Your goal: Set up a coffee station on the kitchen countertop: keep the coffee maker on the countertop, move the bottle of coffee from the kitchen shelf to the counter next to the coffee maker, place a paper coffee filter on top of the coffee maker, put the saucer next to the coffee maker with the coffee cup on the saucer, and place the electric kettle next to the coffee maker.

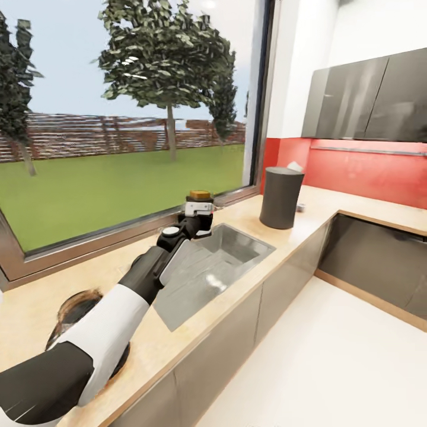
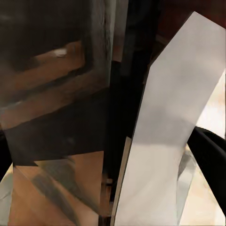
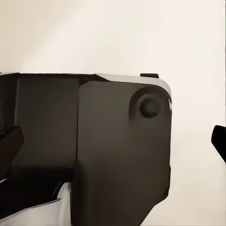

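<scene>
In the head view, the long wooden kitchen countertop (image 1: 308, 228) runs under a big window (image 1: 124, 118) with trees and grass outside. A grey steel sink (image 1: 219, 267) is set into the countertop. The left arm (image 1: 107, 332) reaches out over the near side of the sink. At its end, the left gripper (image 1: 198, 209) holds the bottle of coffee (image 1: 200, 196). The bottle's yellow cap sticks up above the fingers, and the fingers are closed around the bottle's body. The bottle is above the far edge of the sink, close to the window sill. The coffee maker (image 1: 281, 197) stands on the countertop past the sink, near the red wall (image 1: 362, 172). A small white thing peeks over the top of the coffee maker, but it is too small to name. Dark wall cabinets (image 1: 367, 98) hang above the red wall. Something round and dark with brown on it (image 1: 74, 308) lies on the countertop, partly hidden under the left arm.

In the left wrist view, things are very close and blurry. There is a dark glassy shape (image 2: 56, 94) and a pale grey slab (image 2: 165, 141). I cannot tell what they are.

In the right wrist view, a big dark robot part (image 3: 108, 150) sits in front of a pale floor (image 3: 113, 33). I cannot tell if the right gripper is open or closed.
</scene>
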Available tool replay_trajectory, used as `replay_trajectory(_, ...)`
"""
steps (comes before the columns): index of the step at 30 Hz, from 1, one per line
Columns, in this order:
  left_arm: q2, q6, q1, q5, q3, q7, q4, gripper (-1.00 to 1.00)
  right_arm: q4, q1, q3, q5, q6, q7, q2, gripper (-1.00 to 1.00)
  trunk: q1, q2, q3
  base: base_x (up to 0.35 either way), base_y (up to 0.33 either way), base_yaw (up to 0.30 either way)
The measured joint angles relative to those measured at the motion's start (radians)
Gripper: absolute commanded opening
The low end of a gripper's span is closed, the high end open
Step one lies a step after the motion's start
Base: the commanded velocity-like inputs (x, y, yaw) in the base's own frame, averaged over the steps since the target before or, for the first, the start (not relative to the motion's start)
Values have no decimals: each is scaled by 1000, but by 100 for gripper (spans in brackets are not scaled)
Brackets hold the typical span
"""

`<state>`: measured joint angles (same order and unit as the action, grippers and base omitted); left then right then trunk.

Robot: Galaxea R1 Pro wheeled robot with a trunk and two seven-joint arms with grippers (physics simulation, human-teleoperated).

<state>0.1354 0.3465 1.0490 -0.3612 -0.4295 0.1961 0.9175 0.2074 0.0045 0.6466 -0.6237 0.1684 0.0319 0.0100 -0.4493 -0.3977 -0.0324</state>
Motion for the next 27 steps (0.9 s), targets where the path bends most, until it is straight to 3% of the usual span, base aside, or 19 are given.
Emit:
replay_trajectory(10, -1, -2, -17, 1, 2, 6, -10, -100, 0, 0, 0, 2, 0, 0, 0, 100, 0, 0, 0, 23, -275, -173)
replay_trajectory(15, -1, -73, -46, 3, 4, 7, -16, -100, 2, 0, 4, 6, -1, 0, -3, 100, 0, 0, 0, 223, -207, -2)
replay_trajectory(27, -4, -92, -53, 2, 4, 12, -26, -100, 25, 0, 2, -1, -1, 0, -2, 100, 0, 0, 0, 273, -172, 0)
